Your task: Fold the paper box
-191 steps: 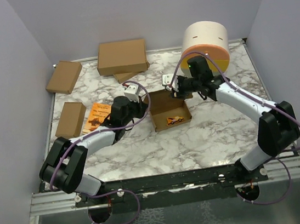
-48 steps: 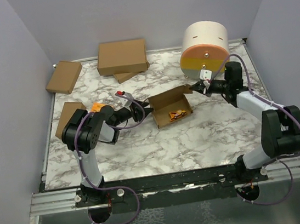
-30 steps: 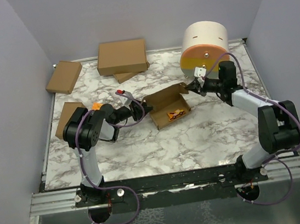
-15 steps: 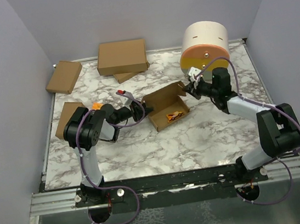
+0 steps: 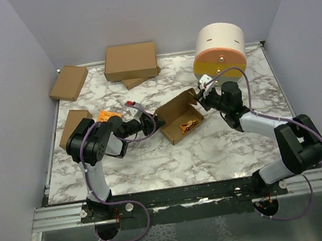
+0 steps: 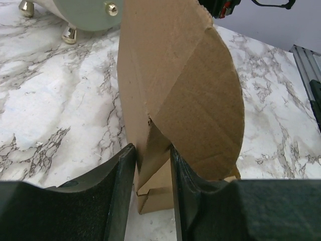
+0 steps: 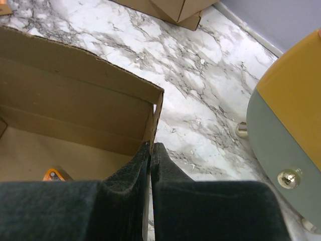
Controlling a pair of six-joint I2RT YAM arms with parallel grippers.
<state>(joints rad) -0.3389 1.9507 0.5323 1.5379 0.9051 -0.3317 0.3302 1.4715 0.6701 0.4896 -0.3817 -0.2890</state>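
At the left edge of the marble table (image 5: pixel 172 160) lie two small closed cartons, one far (image 5: pixel 68 83) and one nearer (image 5: pixel 73 127), the nearer partly behind the left arm. Just right of it an orange booklet (image 5: pixel 107 115) shows behind that arm. At the far edge sits a larger brown carton (image 5: pixel 130 61).

The left gripper (image 5: pixel 152 120) reaches right, low over the table, to the left end of the paper box (image 5: pixel 175 114). In the left wrist view its jaws are narrow, with a rounded end flap of the box (image 6: pixel 180 95) standing between the two fingers (image 6: pixel 120 191).

The paper box stands open-topped near the middle of the table, turned at an angle, with a small orange item (image 5: pixel 187 126) lying inside.

The right gripper (image 5: pixel 201 99) meets the box's far right corner. In its wrist view the jaws are almost together, pinching the upright end of the box wall (image 7: pixel 75 95) at the corner.

Just beyond, far right, stands a cream drum (image 5: pixel 218 44) with a yellow-and-grey face.
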